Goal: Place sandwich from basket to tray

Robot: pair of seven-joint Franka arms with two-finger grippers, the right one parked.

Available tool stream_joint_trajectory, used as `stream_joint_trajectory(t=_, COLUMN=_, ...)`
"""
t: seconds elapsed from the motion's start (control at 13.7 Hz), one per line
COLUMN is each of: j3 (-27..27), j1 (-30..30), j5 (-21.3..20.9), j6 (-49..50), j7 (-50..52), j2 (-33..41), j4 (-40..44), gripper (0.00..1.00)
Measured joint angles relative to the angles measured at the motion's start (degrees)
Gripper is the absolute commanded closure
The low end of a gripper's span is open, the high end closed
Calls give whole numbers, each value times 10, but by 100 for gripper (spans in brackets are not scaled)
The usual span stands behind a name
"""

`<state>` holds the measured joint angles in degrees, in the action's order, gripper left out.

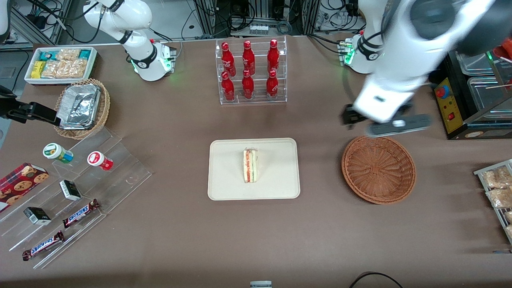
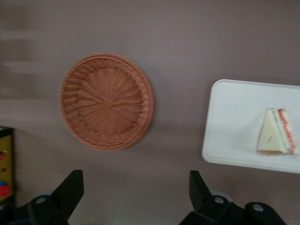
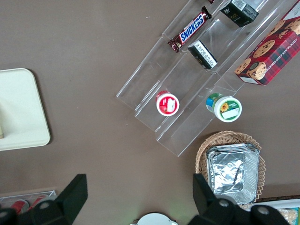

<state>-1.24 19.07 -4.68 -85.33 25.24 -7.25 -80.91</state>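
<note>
The sandwich lies on its side in the middle of the cream-white tray; its orange-red and green layers show on the cut edge. It also shows in the left wrist view on the tray. The reddish-brown wicker basket is empty, beside the tray toward the working arm's end of the table; it also shows in the left wrist view. My left gripper is open and empty, held high above the table, farther from the front camera than the basket; the front view shows it blurred.
A clear rack of red bottles stands farther from the front camera than the tray. A machine with a red button sits near the basket. Snack packets lie at the working arm's end. Clear tiered shelves with snacks stand toward the parked arm's end.
</note>
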Motion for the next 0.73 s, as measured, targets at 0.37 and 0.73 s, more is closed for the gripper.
stream_joint_trajectory(t=0.37, j3=8, j1=-112, j5=14, j6=51, j7=-182, j2=53, j4=-24, gripper=1)
stream_joint_trajectory(t=0.73, j3=51, j1=-116, j5=15, j6=51, j7=-244, j2=100, j4=-74, gripper=1)
